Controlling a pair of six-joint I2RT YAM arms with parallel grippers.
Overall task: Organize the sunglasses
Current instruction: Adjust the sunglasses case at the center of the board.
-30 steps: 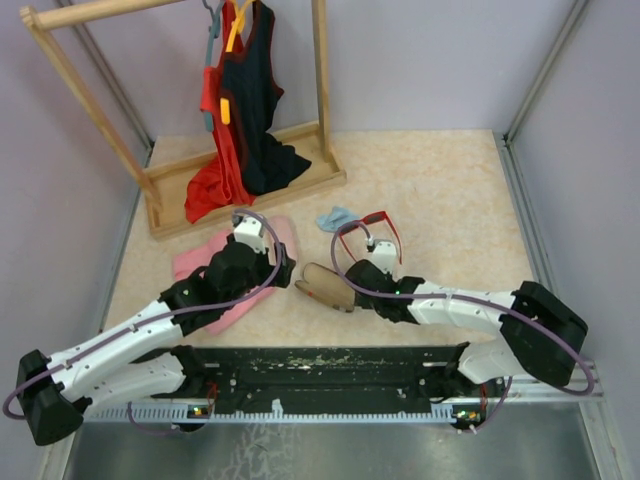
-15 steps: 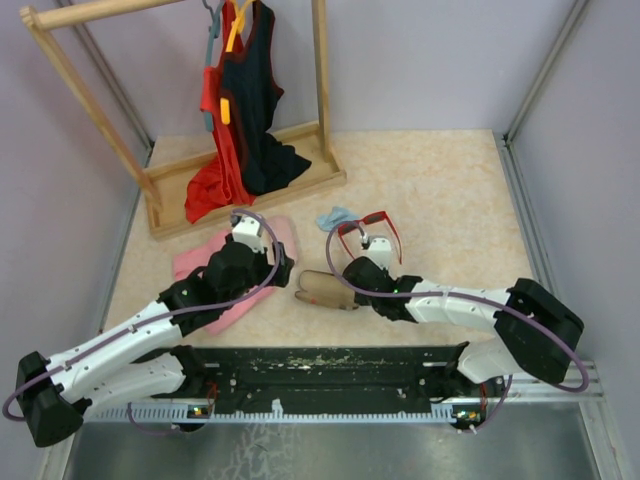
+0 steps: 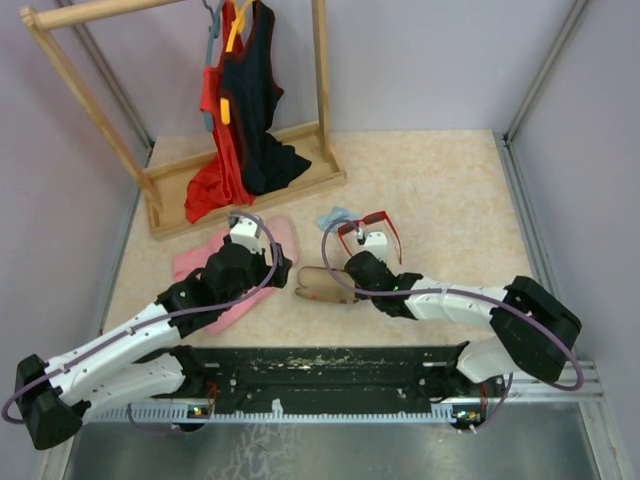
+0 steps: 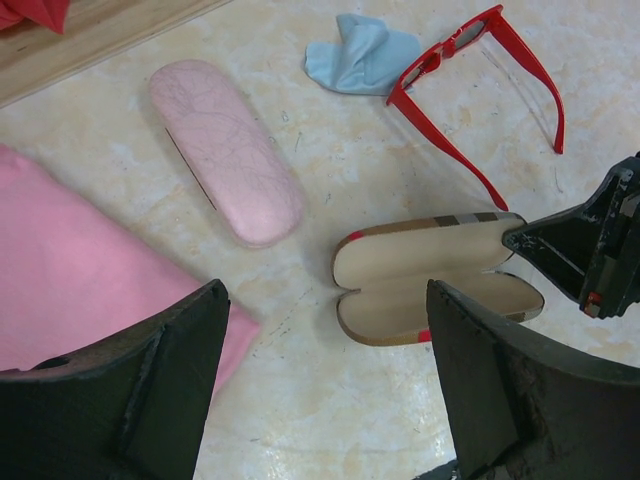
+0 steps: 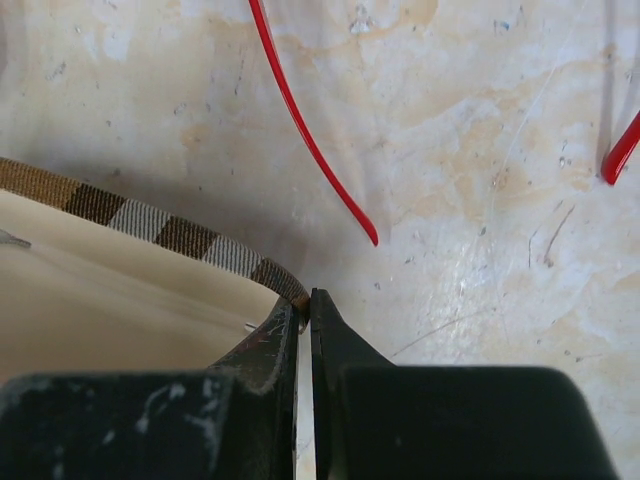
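Observation:
The red-framed sunglasses (image 3: 368, 232) lie unfolded on the table, lenses at the far side (image 4: 470, 60); one red temple tip (image 5: 310, 150) ends just ahead of my right gripper. An open brown striped case (image 4: 430, 280) lies beside them with its beige lining up and nothing inside. My right gripper (image 5: 305, 305) is shut on the case's right end rim (image 5: 285, 280), pinching the wall between its fingertips. My left gripper (image 4: 330, 400) hovers open to the left of the case, touching nothing.
A shut pink case (image 4: 225, 150) lies left of the brown one, next to a pink cloth (image 4: 70, 280). A light blue cloth (image 3: 333, 216) sits by the sunglasses. A wooden clothes rack (image 3: 250, 190) with red and black garments stands at the back left.
My right gripper has closed onto the end rim of the brown striped case after edging slightly forward. The left arm has barely moved.

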